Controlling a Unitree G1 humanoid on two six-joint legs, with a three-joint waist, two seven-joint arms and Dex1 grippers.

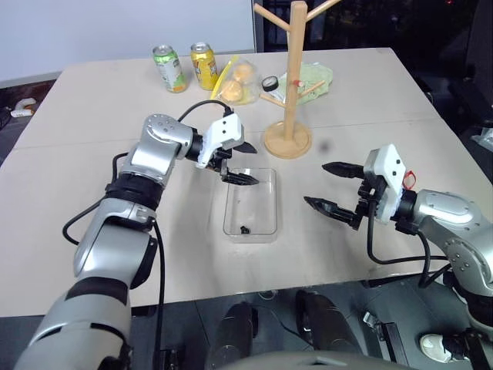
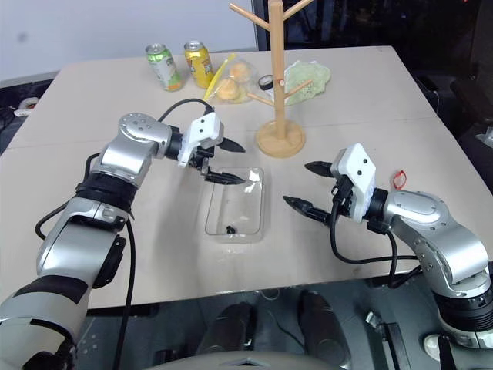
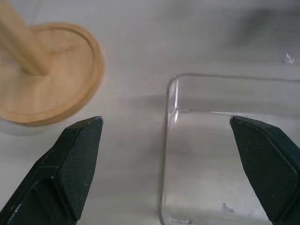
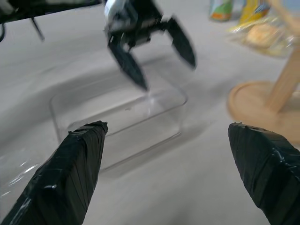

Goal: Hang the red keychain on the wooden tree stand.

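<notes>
The red keychain [image 2: 400, 179] lies on the table, a thin red loop just right of my right wrist, partly hidden behind its white housing. The wooden tree stand [image 1: 287, 139] stands upright on its round base at the middle back, its pegs angled up. My left gripper [image 1: 248, 163] is open and empty, hovering over the far end of a clear tray [image 1: 275, 204], close to the stand's base [image 3: 47, 79]. My right gripper [image 1: 316, 185] is open and empty, held above the table right of the tray, pointing toward it. The left gripper [image 4: 150, 51] shows in the right wrist view.
A small dark item [image 1: 245, 229] lies in the tray's near end. Behind the stand are a green can [image 1: 169, 68], a yellow can [image 1: 204, 65], a clear bag of round buns [image 1: 240, 81] and a green packet [image 1: 312, 77].
</notes>
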